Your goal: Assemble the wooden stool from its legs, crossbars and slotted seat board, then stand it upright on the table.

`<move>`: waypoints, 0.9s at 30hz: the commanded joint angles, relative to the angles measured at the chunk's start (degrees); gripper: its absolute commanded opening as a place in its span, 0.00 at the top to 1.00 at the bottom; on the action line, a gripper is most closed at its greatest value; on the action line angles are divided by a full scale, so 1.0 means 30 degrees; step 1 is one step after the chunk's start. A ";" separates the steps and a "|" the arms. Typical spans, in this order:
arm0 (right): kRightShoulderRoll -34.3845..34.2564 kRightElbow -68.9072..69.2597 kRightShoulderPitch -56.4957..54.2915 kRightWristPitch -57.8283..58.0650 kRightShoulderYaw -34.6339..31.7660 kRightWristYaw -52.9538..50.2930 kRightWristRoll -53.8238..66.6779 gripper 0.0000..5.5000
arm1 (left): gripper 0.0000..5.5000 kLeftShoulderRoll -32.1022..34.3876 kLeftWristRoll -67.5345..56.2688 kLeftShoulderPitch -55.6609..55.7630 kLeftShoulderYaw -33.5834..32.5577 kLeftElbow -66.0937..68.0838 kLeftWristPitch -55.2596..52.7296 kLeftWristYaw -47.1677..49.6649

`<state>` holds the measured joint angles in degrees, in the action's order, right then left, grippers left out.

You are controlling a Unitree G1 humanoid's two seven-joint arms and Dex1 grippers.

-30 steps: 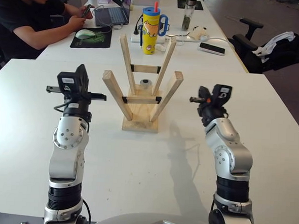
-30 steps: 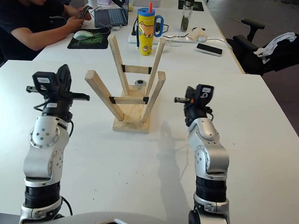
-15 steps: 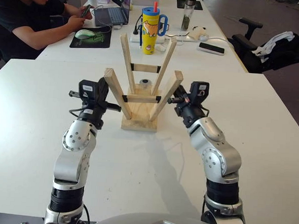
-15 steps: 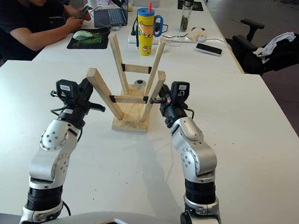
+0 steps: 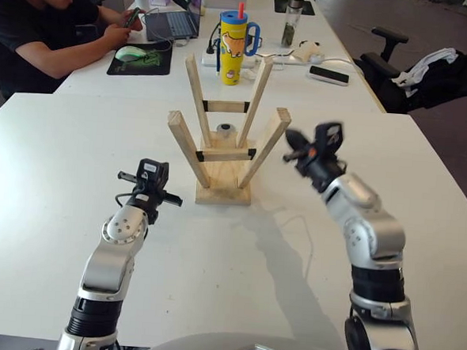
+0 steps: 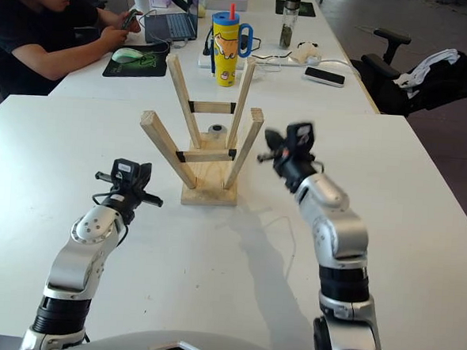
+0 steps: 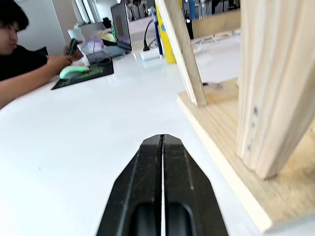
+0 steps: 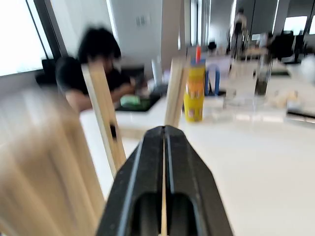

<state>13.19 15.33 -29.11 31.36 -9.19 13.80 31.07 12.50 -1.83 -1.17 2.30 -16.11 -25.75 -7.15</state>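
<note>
I see the stool (image 5: pixel 226 155) upside down mid-worktop (image 5: pixel 51 180), its seat board (image 5: pixel 223 192) flat on the surface and its legs pointing up. My left end effector (image 7: pixel 162 142) sits low over the worktop just left of the seat board, fingers pressed together, holding nothing. My right end effector (image 8: pixel 164 133) is raised near the top of the right front leg (image 5: pixel 278 122), also closed and empty.

Right gripper (image 5: pixel 292 147), just right of upturned pale wooden stool (image 5: pixel 227 155), smeared by motion blur. Nearest stool leg (image 8: pixel 39 187) blurred in right wrist view. Thick stool leg (image 7: pixel 275 83) cut off by top edge in left wrist view; square seat board (image 7: pixel 221 132) cropped by right edge. Small dark round object (image 5: pixel 227 129), seen between stool legs, too small to be identified.
</note>
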 commanded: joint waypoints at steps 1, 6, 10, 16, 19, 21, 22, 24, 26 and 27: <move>0.0719 0.0482 -0.4612 -0.1333 -0.2637 -0.0231 0.2039 1.00 | 1.00 -0.0262 0.0122 0.0093 -0.0633 0.1026 0.0942 0.0415; 0.0168 0.1120 -0.9264 -0.3203 -0.1556 -0.0969 0.1259 1.00 | 1.00 -0.0380 0.0221 0.0513 -0.0837 0.1766 0.1662 0.0469; -0.2930 -0.2497 -0.2501 0.3241 0.2698 -0.4810 0.0145 1.00 | 1.00 -0.0671 0.0176 0.0561 -0.0967 0.1377 0.1736 0.0746; -0.4712 -0.2717 0.3962 0.5988 0.3225 -0.6315 0.0953 1.00 | 1.00 -0.1141 -0.0341 0.0813 -0.0908 -0.0805 0.0871 0.0735; -0.4405 -0.1768 0.0808 0.2863 0.2605 -0.5328 0.0451 1.00 | 1.00 -0.1469 -0.0658 0.2002 -0.1523 -0.0984 0.1741 0.1058; -0.4697 -0.0902 -0.0171 0.1144 0.2212 -0.4706 0.0677 1.00 | 1.00 -0.1459 -0.0819 0.3054 -0.2247 -0.1203 0.2426 0.1375; -0.4808 -0.0719 -0.0355 0.0763 0.2111 -0.4590 0.0769 1.00 | 1.00 -0.1393 -0.0776 0.3347 -0.2439 -0.1283 0.2559 0.1483; -0.4893 -0.0670 -0.0438 0.0502 0.2068 -0.4521 0.0800 1.00 | 1.00 -0.1310 -0.0680 0.3570 -0.2551 -0.1281 0.2653 0.1554; -0.4926 -0.0713 -0.0426 0.0406 0.2064 -0.4459 0.0751 1.00 | 1.00 -0.1326 -0.0681 0.3608 -0.2577 -0.1229 0.2703 0.1553; -0.4938 -0.0724 -0.0422 0.0382 0.2060 -0.4437 0.0734 1.00 | 1.00 -0.1326 -0.0682 0.3616 -0.2580 -0.1215 0.2718 0.1557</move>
<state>-1.51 15.15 -32.76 30.82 -3.12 0.80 34.08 8.33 -4.25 9.73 -5.23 -19.75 -17.45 -2.57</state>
